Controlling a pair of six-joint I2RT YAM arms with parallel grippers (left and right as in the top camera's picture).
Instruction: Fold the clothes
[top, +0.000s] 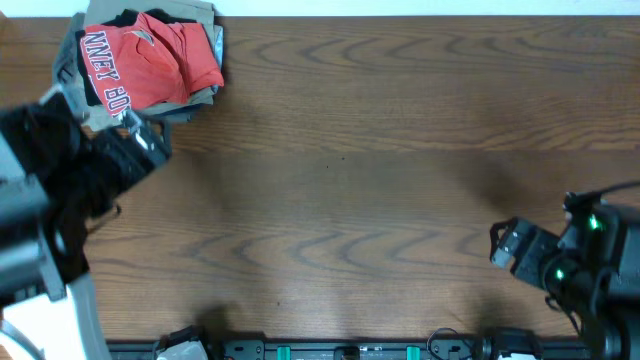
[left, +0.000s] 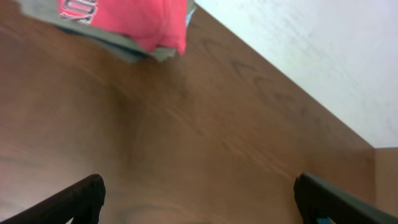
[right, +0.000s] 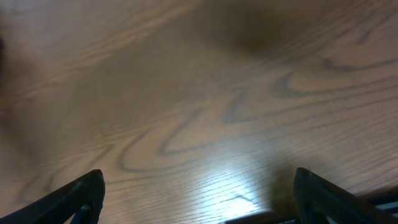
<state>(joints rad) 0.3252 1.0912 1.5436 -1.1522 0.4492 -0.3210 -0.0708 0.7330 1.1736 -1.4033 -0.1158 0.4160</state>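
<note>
The coral-red T-shirt (top: 150, 60) is lying folded at the far left corner of the table (top: 340, 180), topping a small pile. White block lettering is running along its left side, and its cloth is showing soft creases and one loose lower corner. Beneath it, edges of a grey garment (left: 102, 37), a khaki garment (top: 205, 14) and a black garment (top: 125, 18) are peeking out; how many pieces are making up the pile cannot be told.

The table is showing brown wood grain, bare across the middle, with a patch of glare in the right wrist view. A pale white surface (left: 311, 50) is running past its far edge.

Two arms are in view. The left fingers (left: 81, 198) are standing spread wide over bare wood, just near the pile's front edge. The right fingers (right: 81, 196) are likewise gaping apart, holding nothing, hovering near the table's right side, well apart from the T-shirt.
</note>
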